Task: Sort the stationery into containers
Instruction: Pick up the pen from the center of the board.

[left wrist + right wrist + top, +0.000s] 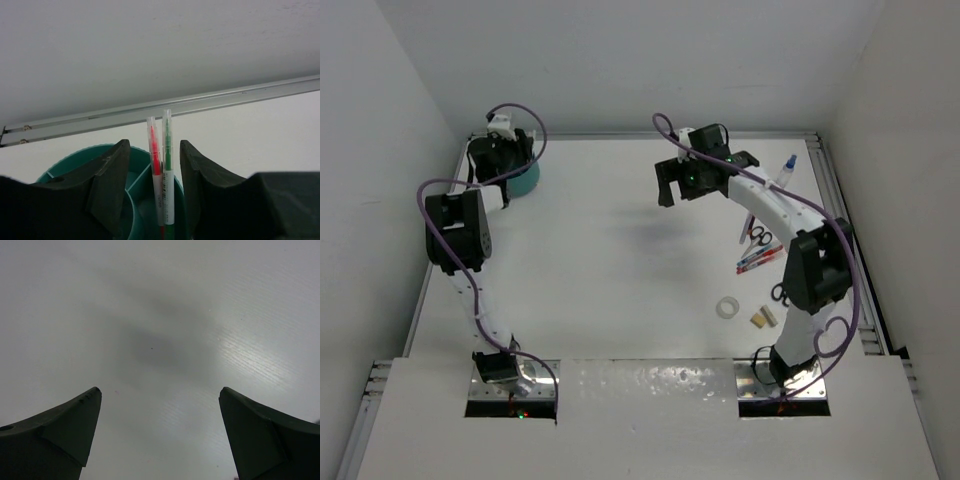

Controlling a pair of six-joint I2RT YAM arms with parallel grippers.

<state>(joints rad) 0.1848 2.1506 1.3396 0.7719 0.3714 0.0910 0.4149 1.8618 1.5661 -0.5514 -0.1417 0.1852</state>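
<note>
I take this for a robotics lab test cell: a white tabletop (620, 275) boxed in on three sides by plain white panels (380, 120), with an aluminium rail (200, 102) along its far edge. The left arm (460, 235) and right arm (800, 270) are bolted at the near edge (a purple cable (658, 122) loops along each). A teal desk pot (527, 183) and some pens (760, 258) are the office things here.

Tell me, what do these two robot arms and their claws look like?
Both the left arm and right arm are slim white tubes joined by chunky black joint blocks, each with a looping purple cable alongside. The left claw and right claw each have two matte black, wedge-shaped fingers tapering to blunt tips.
</note>
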